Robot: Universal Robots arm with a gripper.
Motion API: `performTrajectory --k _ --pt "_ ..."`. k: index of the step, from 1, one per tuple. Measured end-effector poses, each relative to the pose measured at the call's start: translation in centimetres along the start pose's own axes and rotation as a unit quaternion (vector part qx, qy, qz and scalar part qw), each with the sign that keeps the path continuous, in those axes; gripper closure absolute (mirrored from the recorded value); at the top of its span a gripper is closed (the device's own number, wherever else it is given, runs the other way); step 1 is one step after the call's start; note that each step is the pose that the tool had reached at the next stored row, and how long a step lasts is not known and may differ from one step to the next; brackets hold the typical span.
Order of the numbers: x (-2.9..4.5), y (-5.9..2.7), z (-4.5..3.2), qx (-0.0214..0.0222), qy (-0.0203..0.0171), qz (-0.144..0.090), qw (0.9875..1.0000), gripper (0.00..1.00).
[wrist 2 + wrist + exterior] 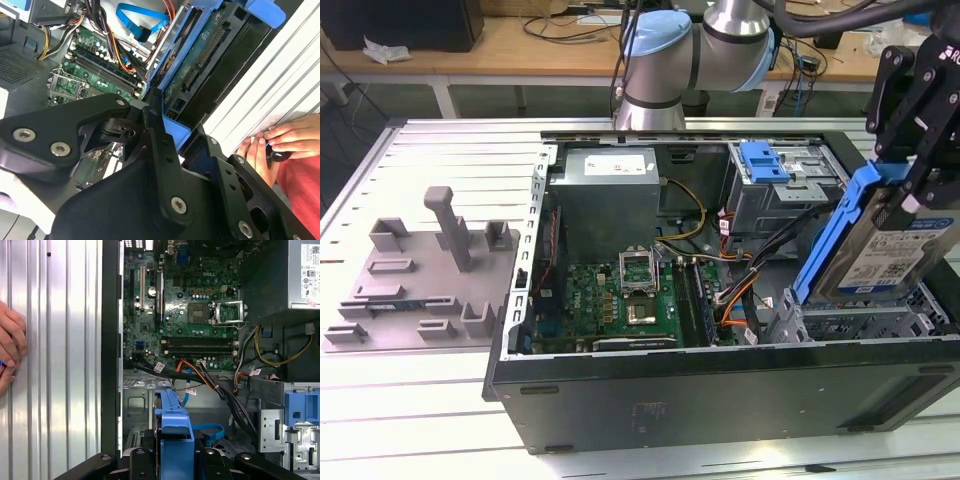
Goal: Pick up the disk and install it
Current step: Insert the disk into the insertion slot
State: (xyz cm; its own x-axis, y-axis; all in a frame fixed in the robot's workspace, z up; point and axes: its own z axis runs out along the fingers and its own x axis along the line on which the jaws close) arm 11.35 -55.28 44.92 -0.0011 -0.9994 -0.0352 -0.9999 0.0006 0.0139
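Observation:
The disk (pixel 886 252) is a silver drive with a white-and-blue label in a bright blue carrier. It hangs tilted, label up, over the metal drive cage (pixel 865 322) at the front corner of the open computer case (pixel 720 385), on the exterior view's right. My gripper (pixel 908 198) is shut on the carrier's upper end. In the second wrist view the black fingers (pixel 155 135) clamp the blue frame, and the disk's green circuit-board underside (pixel 200 65) shows beyond them. The first wrist view looks along the blue carrier's edge (pixel 174 422), straight down into the case.
Inside the case lie the motherboard (pixel 620 295), the power supply (pixel 610 185), cable bundles (pixel 745 270) and a second blue carrier (pixel 765 160) in the rear bay. A grey fixture plate (pixel 430 270) sits on the exterior view's left. A person's hand (pixel 280 142) rests on the ribbed table beside the case.

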Motion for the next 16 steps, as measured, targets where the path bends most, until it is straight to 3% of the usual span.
performTrajectory --k 16 --pt "0.04 -0.08 1.08 0.0000 0.0000 0.000 1.0000 0.64"
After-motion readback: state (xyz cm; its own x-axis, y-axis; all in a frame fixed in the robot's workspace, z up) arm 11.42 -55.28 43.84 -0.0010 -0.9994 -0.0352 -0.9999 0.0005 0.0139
